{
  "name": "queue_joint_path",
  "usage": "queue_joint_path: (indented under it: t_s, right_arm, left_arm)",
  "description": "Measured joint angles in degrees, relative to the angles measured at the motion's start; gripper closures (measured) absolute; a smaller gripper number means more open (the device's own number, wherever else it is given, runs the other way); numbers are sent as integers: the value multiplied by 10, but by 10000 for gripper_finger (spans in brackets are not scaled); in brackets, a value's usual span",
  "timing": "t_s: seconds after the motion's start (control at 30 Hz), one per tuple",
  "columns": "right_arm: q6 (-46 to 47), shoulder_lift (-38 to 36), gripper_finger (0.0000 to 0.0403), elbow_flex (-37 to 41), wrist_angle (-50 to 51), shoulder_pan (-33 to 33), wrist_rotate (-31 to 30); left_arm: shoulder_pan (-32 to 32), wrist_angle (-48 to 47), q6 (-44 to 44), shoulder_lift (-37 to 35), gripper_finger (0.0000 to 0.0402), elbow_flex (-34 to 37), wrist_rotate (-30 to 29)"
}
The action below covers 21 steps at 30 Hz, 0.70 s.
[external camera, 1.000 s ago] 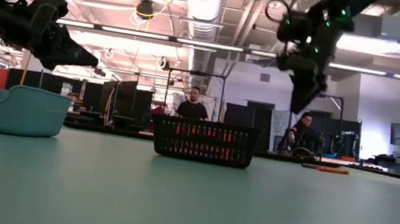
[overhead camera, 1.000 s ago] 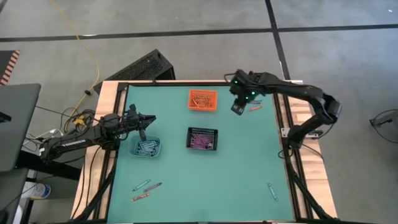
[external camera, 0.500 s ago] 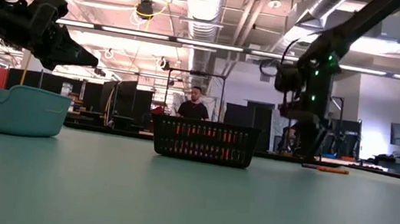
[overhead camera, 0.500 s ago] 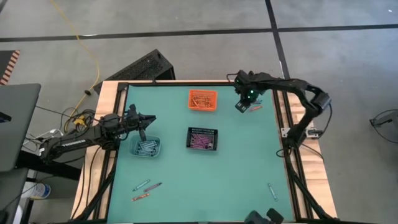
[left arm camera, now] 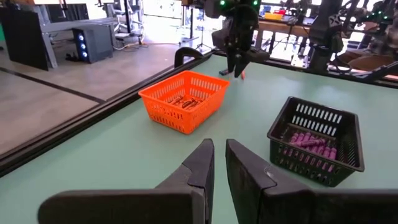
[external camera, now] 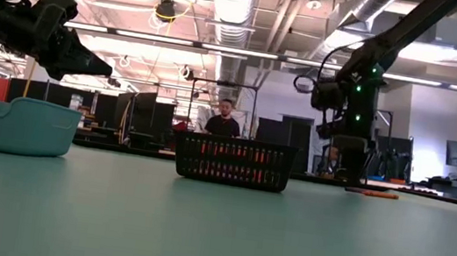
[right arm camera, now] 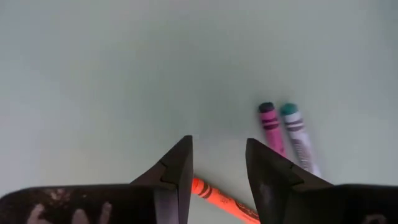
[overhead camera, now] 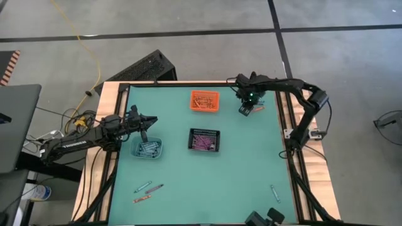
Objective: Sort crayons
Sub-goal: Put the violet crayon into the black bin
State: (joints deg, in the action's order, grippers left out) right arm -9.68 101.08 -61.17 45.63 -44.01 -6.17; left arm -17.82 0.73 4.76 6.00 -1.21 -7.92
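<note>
My right gripper [right arm camera: 217,146] points down, open, low over the table's far right part [overhead camera: 246,109]. An orange crayon [right arm camera: 219,199] lies flat on the mat between its two fingers; whether a finger touches it I cannot tell. A purple-pink crayon [right arm camera: 272,127] and a blue-grey one [right arm camera: 297,134] lie side by side just beyond. My left gripper [overhead camera: 149,121] waits level above the teal bin [overhead camera: 146,149], fingers shut on nothing [left arm camera: 219,163].
An orange bin [overhead camera: 205,100] with orange crayons stands at the far middle, and a black bin [overhead camera: 204,139] with purple crayons at the centre. Three loose crayons [overhead camera: 147,188] lie near the front left, one more [overhead camera: 275,192] at the front right.
My right gripper has come down toward the mat and tipped until it points straight down over the crayons at the far right, shifting a little toward the right edge. The crayons and bins have stayed where they were.
</note>
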Motion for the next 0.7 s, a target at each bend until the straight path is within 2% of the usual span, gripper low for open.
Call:
queue_joint_path:
  t_s: [0.13, 0.27, 0.53, 0.7]
  right_arm:
    - [-9, -35, 262, 0, -2, -9, -4]
    - [0, -56, 262, 0, -24, -36, -35]
    - [-37, -30, 262, 0, -29, -66, -82]
    - [-44, -25, 262, 0, -22, -65, -86]
  left_arm:
    - [0, 0, 0, 0, 373, 0, 0]
    - [0, 0, 0, 0, 373, 0, 0]
    - [0, 0, 0, 0, 373, 0, 0]
    - [0, 0, 0, 0, 373, 0, 0]
